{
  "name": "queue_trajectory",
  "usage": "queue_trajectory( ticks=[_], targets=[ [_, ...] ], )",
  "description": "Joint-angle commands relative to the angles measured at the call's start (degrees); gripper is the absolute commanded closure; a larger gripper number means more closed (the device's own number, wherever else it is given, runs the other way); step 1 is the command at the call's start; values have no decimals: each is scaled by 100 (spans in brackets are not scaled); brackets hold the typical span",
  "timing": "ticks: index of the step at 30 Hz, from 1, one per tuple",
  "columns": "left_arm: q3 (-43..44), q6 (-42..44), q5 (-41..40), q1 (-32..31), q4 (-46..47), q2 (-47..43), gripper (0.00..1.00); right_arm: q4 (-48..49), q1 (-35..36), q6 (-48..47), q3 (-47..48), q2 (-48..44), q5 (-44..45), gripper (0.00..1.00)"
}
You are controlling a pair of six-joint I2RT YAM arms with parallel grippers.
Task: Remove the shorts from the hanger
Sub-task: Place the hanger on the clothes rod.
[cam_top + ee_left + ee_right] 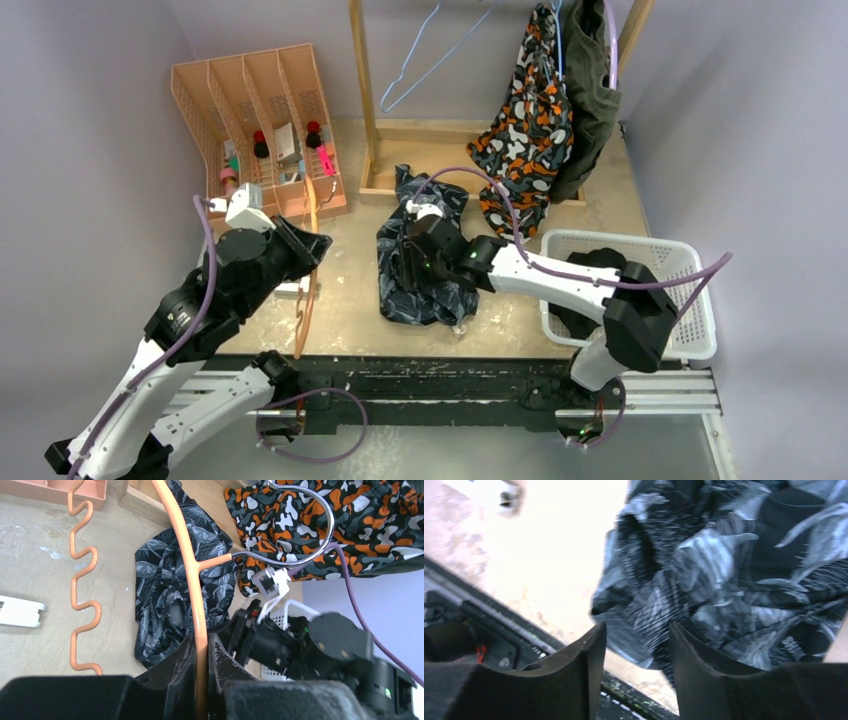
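Note:
The dark blue-grey patterned shorts [425, 280] lie crumpled on the table, off the hanger. My right gripper [415, 262] hovers over them, open, with the near hem between its fingers [636, 637]; the cloth [734, 570] is not pinched. My left gripper [308, 250] is shut on the bare orange hanger [304, 315]. Its bar runs between the fingers [200, 647], and its chrome hook [320, 545] points towards the rack. The camouflage shorts [525, 135] and the olive green shorts [592, 95] hang on the rack. Black cloth [572, 322] lies in the basket, partly hidden by my right arm.
A white basket [690, 300] stands at the right. The wooden rack [365, 90] holds an empty blue wire hanger [420, 60]. An orange desk organizer [255, 110] stands at the back left. A small white object [20, 611] lies on the table by my left arm.

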Motion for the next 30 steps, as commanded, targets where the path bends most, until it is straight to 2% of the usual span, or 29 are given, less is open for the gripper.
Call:
queue_trajectory(
  ticks=[1, 7, 14, 17, 20, 24, 30],
  targets=[
    [-79, -587, -395, 23, 537, -114, 100, 463, 418, -156, 307, -584, -83, 45],
    [-359, -1302, -914, 18, 648, -368, 100, 1443, 842, 138, -177, -1370, -394, 42],
    [-436, -1771, -1251, 21, 612, -406, 100, 2887, 871, 548, -920, -2334, -1062, 37],
    [-274, -1827, -1320, 19, 502, -197, 100, 2777, 889, 525, -1021, -2346, -1112, 36],
    [-255, -1932, -1414, 18, 488, -131, 100, 2587, 974, 318, -671, -2222, -1252, 35],
    [-270, -2132, -1560, 20, 364, -151, 100, 2583, 1091, 321, -509, -1990, -1241, 26],
    [-222, -2252, -1715, 18, 30, -127, 100, 2516, 1630, 161, 20, -1604, -861, 25]
  ],
)
